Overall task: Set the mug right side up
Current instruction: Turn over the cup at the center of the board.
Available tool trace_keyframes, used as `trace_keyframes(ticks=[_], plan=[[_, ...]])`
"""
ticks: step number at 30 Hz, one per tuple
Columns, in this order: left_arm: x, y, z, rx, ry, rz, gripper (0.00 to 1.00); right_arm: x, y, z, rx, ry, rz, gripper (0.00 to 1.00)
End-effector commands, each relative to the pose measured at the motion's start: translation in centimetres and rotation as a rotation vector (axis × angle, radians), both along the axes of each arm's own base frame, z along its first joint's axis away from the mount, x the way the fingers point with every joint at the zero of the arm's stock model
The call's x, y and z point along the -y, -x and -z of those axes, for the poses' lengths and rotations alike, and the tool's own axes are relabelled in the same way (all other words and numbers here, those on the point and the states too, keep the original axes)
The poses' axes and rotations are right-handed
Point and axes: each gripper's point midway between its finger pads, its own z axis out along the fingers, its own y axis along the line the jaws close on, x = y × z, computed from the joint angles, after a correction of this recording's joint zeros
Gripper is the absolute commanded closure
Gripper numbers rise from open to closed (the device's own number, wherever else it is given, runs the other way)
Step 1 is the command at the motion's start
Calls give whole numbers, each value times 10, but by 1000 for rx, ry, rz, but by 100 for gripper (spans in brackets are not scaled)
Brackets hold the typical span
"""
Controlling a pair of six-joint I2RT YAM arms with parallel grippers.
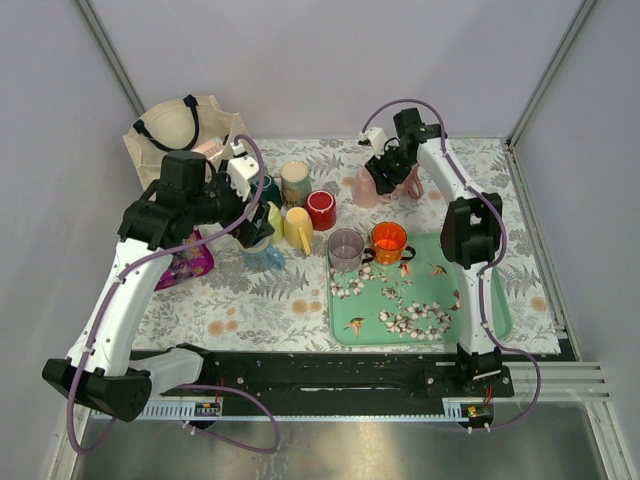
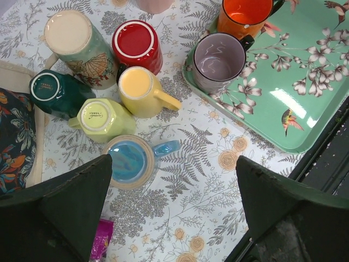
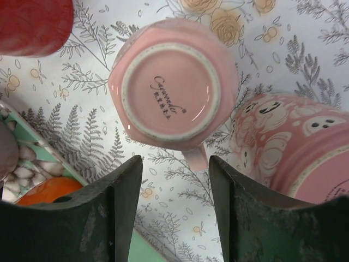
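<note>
Two tray mugs (image 2: 217,61) (image 2: 245,13) look empty; left claw (image 2: 173,161), right claw (image 3: 174,164) spread; pink mug (image 3: 172,90) inverted.

I can see a green flowered tray (image 2: 316,82) on the fern-print tablecloth (image 1: 250,310), a canvas bag (image 1: 175,130) back left, and a purple packet (image 1: 190,262) nearer.
</note>
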Motion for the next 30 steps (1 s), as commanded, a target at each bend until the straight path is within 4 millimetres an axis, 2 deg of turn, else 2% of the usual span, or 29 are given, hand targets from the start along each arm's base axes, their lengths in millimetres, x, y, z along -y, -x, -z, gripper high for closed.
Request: trace_keyframes(ticks=[1, 4, 10, 14, 19, 23, 25, 28, 30], plan=[[4, 0, -6, 29, 25, 24, 1, -3, 12, 5, -72, -32, 26, 39], [4, 1, -4, 19, 27, 22, 1, -3, 14, 11, -86, -32, 26, 40], [4, 1, -2, 13, 30, 21, 1, -5, 10, 27, -99, -15, 47, 48], [6, 2, -4, 7, 41, 25, 1, -11, 9, 35, -100, 2, 28, 63], [12, 0, -3, -6, 57, 34, 2, -18, 11, 26, -91, -10, 14, 86], [16, -1, -3, -12, 70, 47, 2, -18, 14, 18, -85, -20, 8, 94], [18, -2, -3, -13, 76, 46, 2, -19, 18, 19, -95, -21, 8, 91], [18, -2, -3, -12, 78, 48, 2, -18, 22, 27, -117, -15, 15, 74], [17, -1, -4, -10, 76, 42, 2, -15, 22, 28, -120, -6, 14, 71]])
